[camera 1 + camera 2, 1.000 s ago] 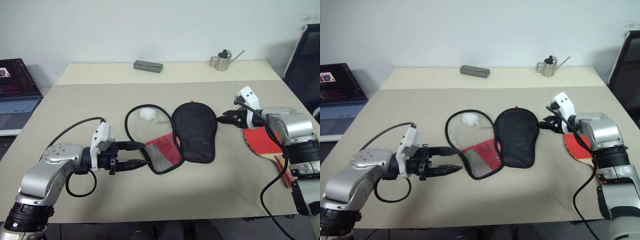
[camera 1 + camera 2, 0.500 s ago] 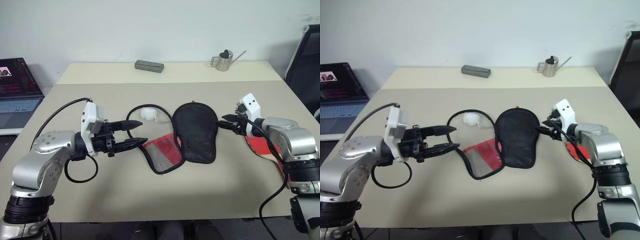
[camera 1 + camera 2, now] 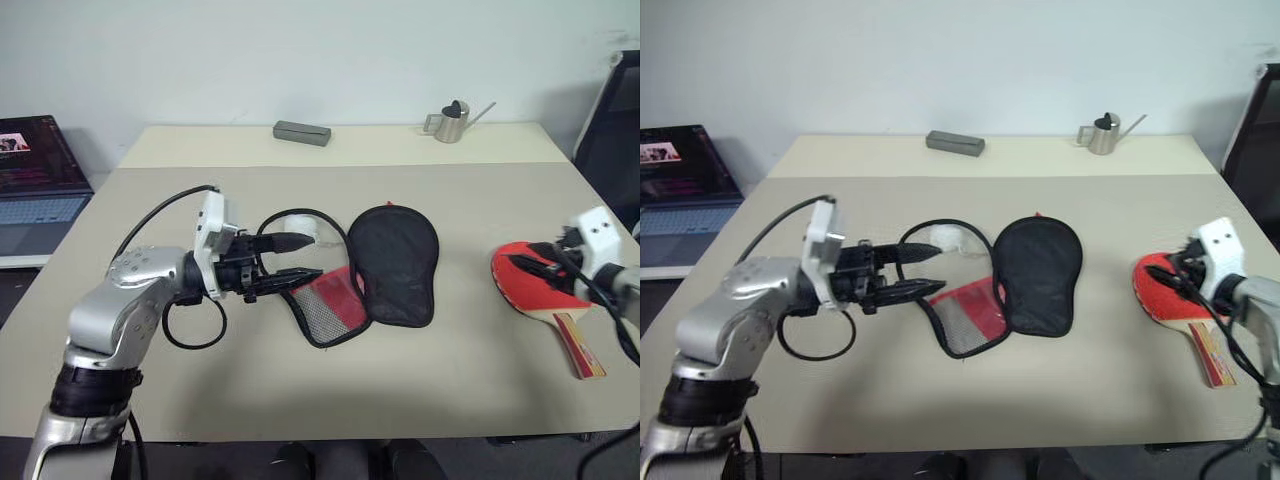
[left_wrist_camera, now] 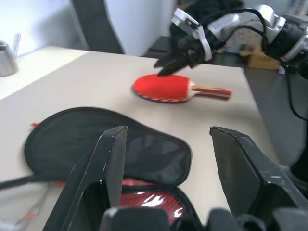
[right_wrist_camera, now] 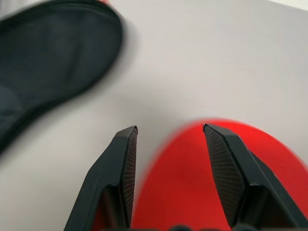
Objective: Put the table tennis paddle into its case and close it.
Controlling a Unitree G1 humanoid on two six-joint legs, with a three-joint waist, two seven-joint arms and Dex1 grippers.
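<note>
one paddle (image 3: 535, 283), one case (image 3: 385, 270)

My right end effector (image 3: 556, 250) sits at the frame edge — arm cut off. The paddle (image 5: 211, 187) runs off the right wrist view, handle unseen. The case (image 4: 103, 144) is partly behind my left end effector (image 4: 166, 159) — open half mostly visible.

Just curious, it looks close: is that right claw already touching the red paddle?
Cannot tell. In the right wrist view the open right gripper hangs over the paddle, but no view shows clear contact or a clear gap.
</note>
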